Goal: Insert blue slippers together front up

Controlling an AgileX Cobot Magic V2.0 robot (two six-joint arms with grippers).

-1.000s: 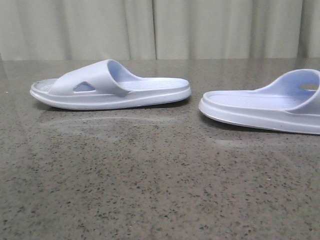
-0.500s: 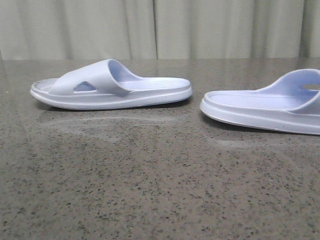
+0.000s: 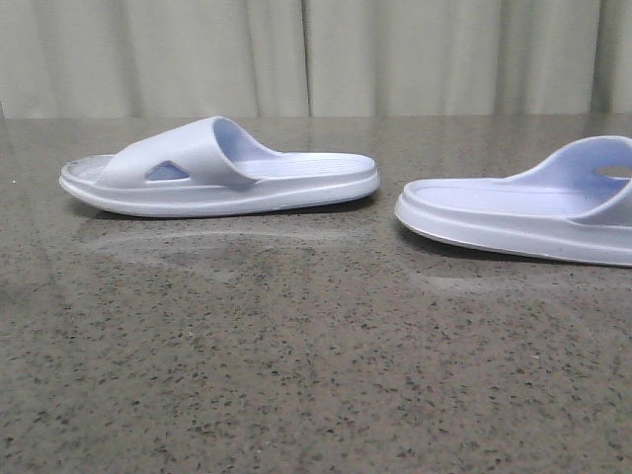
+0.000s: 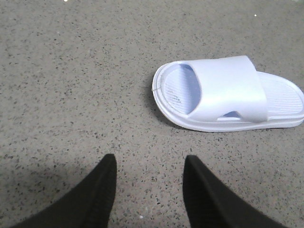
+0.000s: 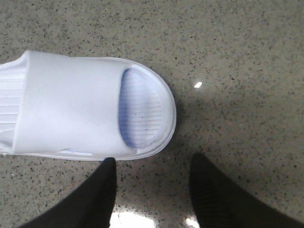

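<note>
Both blue slippers rest sole-down on the speckled stone table [image 3: 296, 375], well apart, heels facing each other across a bare gap near the table's far edge. The left slipper [image 3: 219, 168] lies toward the far-left corner, toe pointing at the left edge, its triangular strap hole facing the near edge. The right slipper [image 3: 523, 202] lies toward the right edge, its toe cut off by the frame in the front view. Change over the last 1.0 s is slight: both slippers sit a touch further right in the front view than 1.0 s ago and match their position of 0.5 s ago, which reads as a small camera shift and not as handling. Neither arm shows in the front view. In the left wrist view the left gripper [image 4: 148, 190] hangs over bare table, fingers spread wide and holding nothing, with the left slipper [image 4: 228, 92] near but clear of the tips. In the right wrist view the right gripper [image 5: 151, 194] is likewise spread and empty, 1 finger [image 5: 97, 197] just beside the toe rim of the right slipper [image 5: 80, 107]; contact cannot be confirmed. Judgement: the task is at its opening stage, with both arms poised for approach, no grasp made, and the pair not yet joined.
</note>
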